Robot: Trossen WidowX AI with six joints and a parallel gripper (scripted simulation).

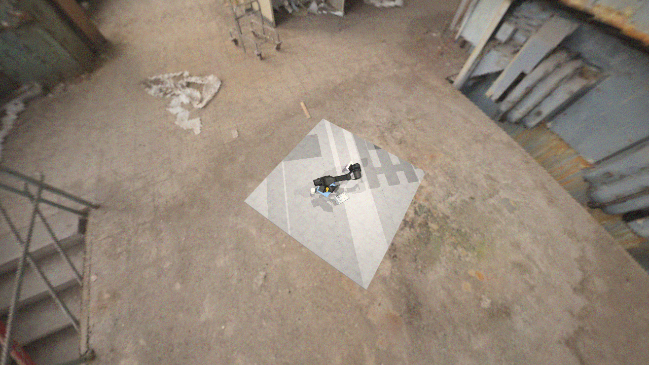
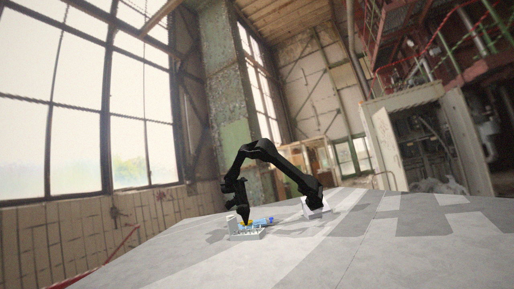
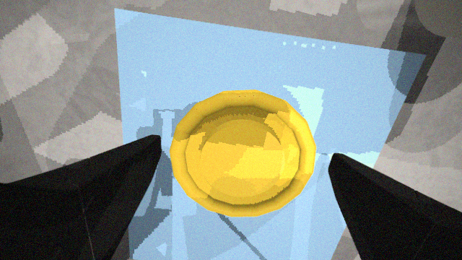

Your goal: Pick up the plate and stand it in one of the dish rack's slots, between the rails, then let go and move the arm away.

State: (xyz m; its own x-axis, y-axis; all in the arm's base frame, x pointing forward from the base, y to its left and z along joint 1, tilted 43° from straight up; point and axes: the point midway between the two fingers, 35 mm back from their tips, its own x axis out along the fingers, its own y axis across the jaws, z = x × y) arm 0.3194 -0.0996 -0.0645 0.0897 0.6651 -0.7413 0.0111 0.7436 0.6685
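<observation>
Hovering just above the plate [image 3: 242, 153], gripper [image 3: 243, 159] is spread wide and holding nothing; fingers straddle the yellow rim at 9 and 3 o'clock in the wrist view, not touching. Plate lies flat on a pale blue mat [image 3: 224, 61]. From the exterior view, the white dish rack [image 2: 247, 234] sits just beside the mat, at 6 o'clock of the plate.

Pale blue mat [image 3: 231, 65] lying flat on the grey patterned tabletop [image 2: 359, 251], small blue thing [image 2: 270, 218] at its far end, too tiny to make out. White cylinder [image 1: 312, 191] standing just beside the mat. Around all that: huge grid windows [image 2: 82, 107] on the left, crumpled white sheeting [image 1: 181, 90] on the dirt floor [image 1: 181, 272], grey planks [image 1: 535, 68] stacked far right.
</observation>
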